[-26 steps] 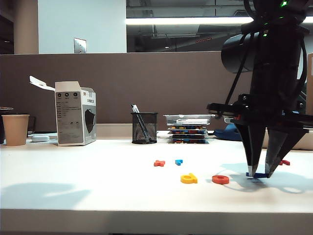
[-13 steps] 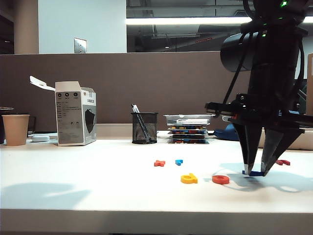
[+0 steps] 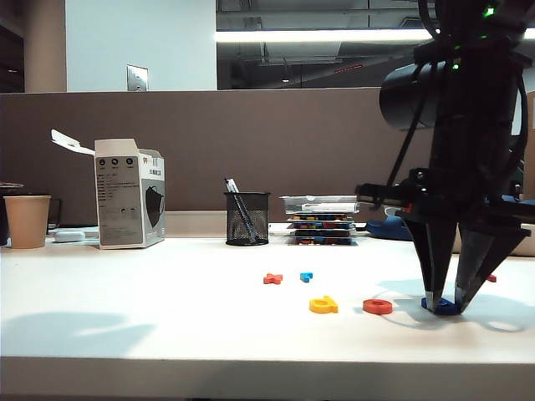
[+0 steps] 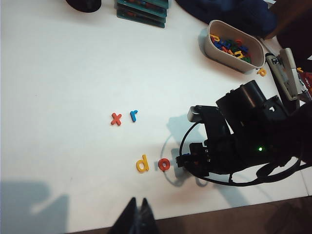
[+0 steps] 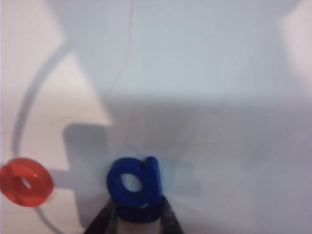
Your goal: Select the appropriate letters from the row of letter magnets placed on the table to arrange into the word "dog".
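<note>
I count at least six loose letter magnets on the table (image 3: 125, 334), some of the same colour. My right gripper (image 3: 452, 302) stands with its tips down on the table, and the jaws are narrowed around the dark blue "g" (image 5: 135, 186), one finger on each side of it, so I read this as a grip on that letter. Just beside this gripper, toward the middle of the table, lies the orange-red "o" (image 3: 377, 307), and the yellow "d" (image 3: 323, 305) is next after it, so the three letters lie in one line, close but apart. Farther from the gripper and behind this line are the orange "x" (image 3: 272, 278) and the light blue "r" (image 3: 306, 276), side by side. A dark red piece (image 3: 491, 278) shows only partly behind the right arm; I cannot read its shape.

My left gripper (image 4: 137, 218) hangs high over the near edge of the table, its two dark fingers pressed together with nothing between them; the "d" and "o" are ahead of it.

Beyond the letters I see one paper cup (image 3: 27, 220), one white carton (image 3: 129, 193) with small print I cannot read, one mesh pen holder (image 3: 247, 218), one stack of flat boxes (image 3: 322, 220) and one oval tub (image 4: 233, 46) with many more letters inside.
</note>
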Tool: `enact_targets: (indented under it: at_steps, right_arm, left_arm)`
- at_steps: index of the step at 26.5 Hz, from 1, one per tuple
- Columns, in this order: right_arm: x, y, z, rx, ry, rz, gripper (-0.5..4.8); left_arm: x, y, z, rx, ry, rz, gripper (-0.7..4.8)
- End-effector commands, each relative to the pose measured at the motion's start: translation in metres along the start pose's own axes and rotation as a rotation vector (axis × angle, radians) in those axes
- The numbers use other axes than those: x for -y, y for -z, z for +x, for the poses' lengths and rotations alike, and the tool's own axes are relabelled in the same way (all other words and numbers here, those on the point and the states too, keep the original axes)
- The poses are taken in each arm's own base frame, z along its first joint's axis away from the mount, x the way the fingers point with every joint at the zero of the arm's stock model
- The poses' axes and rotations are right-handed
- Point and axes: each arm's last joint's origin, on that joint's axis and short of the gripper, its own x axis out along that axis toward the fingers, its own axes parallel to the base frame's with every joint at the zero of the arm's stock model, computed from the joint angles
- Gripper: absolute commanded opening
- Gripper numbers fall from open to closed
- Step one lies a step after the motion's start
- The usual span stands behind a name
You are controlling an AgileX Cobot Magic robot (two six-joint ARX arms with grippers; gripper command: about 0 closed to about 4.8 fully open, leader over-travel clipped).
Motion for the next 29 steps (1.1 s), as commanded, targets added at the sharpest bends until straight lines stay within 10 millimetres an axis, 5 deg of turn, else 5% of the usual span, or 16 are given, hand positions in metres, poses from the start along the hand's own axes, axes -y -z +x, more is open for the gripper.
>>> enact_targets:
  at_steps: [1,4,8,26,29]
  right_arm:
    - [0.0025,0.0047,0.0094,0.005,-0.006,-0.001,0.72]
    - [0.004,0.0072,0.0124,-0.005,-0.002,0.0,0.8]
    - [0.004,0.0074,0.0123,-0.007,-0.002,0.0,1.82]
    - [0.0038,0.0069,0.0113,-0.001,-0.004,-0.001,2.23]
    - [0.0032,0.0059,0.0097,0.001,-0.004,-0.002,2.71]
  left_arm:
    - [0.0,-0.0012,-0.0011,0.009,0.001,-0.003,-0.06]
    - [0.0,-0.0012,-0.0011,0.009,0.001,-0.003,-0.06]
    - [0.0,-0.0012,-0.0011,0.009,0.001,-0.003,-0.06]
    - [0.0,-0.0012,-0.0011,0.009,0.001,-0.003,-0.06]
    - [0.0,-0.0012,-0.0011,0.009,0.001,-0.003,-0.06]
